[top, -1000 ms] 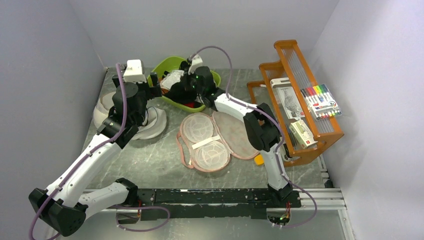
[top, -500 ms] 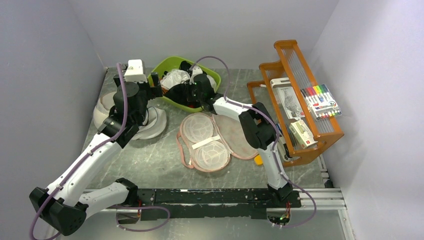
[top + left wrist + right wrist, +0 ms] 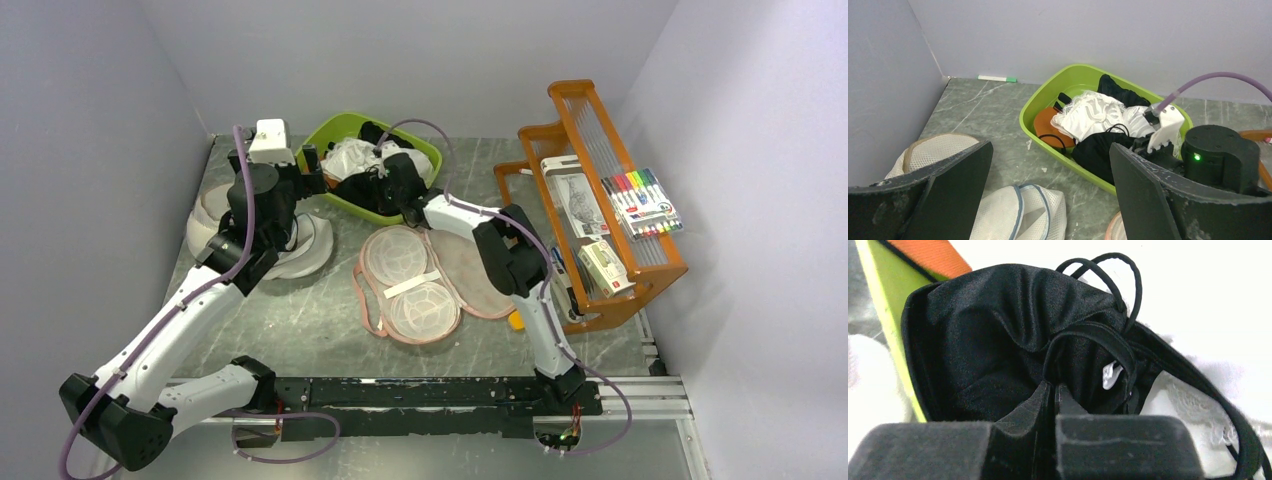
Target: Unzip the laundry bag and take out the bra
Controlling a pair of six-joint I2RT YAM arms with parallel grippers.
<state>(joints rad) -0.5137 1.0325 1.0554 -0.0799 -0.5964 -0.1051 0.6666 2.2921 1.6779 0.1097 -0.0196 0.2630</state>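
Note:
The laundry bag [image 3: 470, 265] lies unzipped and spread flat on the table, its white mesh lining [image 3: 405, 285] facing up. The black bra [image 3: 362, 190] lies in the green basin [image 3: 335, 130], inside its near rim, among white garments. It also shows in the left wrist view [image 3: 1108, 150] and fills the right wrist view [image 3: 998, 340]. My right gripper [image 3: 1053, 390] is in the basin [image 3: 388, 185], its fingers shut on the bra's black fabric. My left gripper [image 3: 1050, 147] is open and empty, left of the basin [image 3: 310, 180] above the white mesh bags.
Round white mesh bags [image 3: 305, 250] lie at the left, also in the left wrist view [image 3: 1013, 210]. An orange rack [image 3: 600, 200] with a marker set [image 3: 640, 200] and boxes stands at the right. A small yellow-orange item [image 3: 517, 320] lies by the pouch's right edge.
My right gripper has moved down and toward the basin's near rim with the black bra. Its forearm has lowered. The left arm and the pouch have not moved.

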